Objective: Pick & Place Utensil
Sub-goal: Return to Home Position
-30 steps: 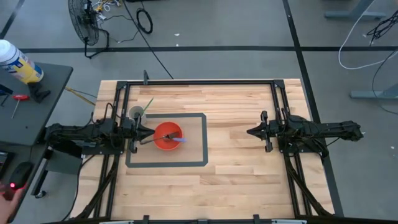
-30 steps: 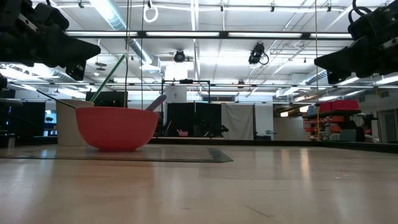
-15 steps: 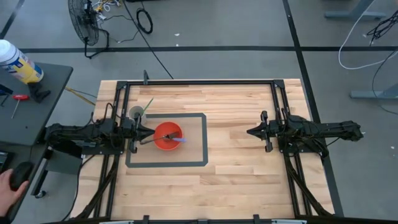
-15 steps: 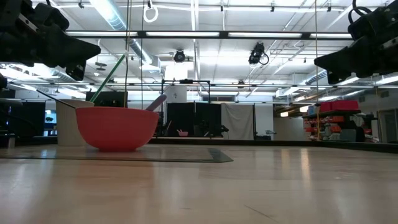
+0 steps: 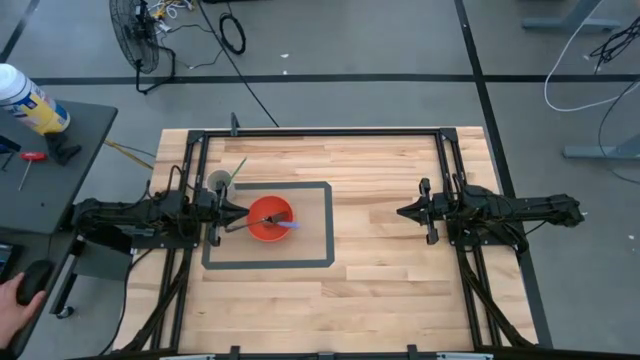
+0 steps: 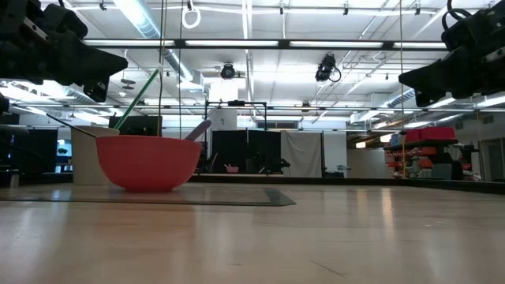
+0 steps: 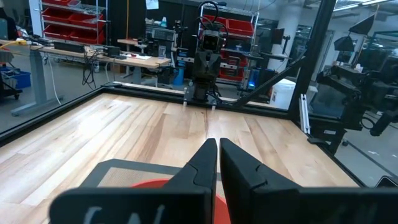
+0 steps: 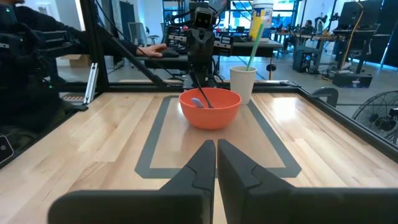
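Observation:
A red bowl (image 5: 269, 218) stands on its base inside a dark taped rectangle (image 5: 322, 262); it also shows in the low view (image 6: 148, 162) and the right wrist view (image 8: 210, 107). A blue-purple utensil (image 5: 288, 226) and a dark-handled utensil (image 5: 238, 226) lean on the bowl's rim. A pale cup (image 5: 218, 181) on the far left of the bowl holds a green utensil (image 5: 237, 168), which sticks out slanting. My left gripper (image 5: 243, 211) is shut and hovers above the bowl's left rim. My right gripper (image 5: 401, 211) is shut and waits in the air right of the rectangle.
Black frame rails (image 5: 320, 132) run along the table's edges. Bare wood lies between the rectangle and my right gripper. Off the table's left stands a dark side table (image 5: 50, 150) with a spray can (image 5: 30, 100). A person's hand (image 5: 15, 295) shows at the near left corner.
Both arms have kept still. A person's hand has moved onto a mouse at the near left, beside the table.

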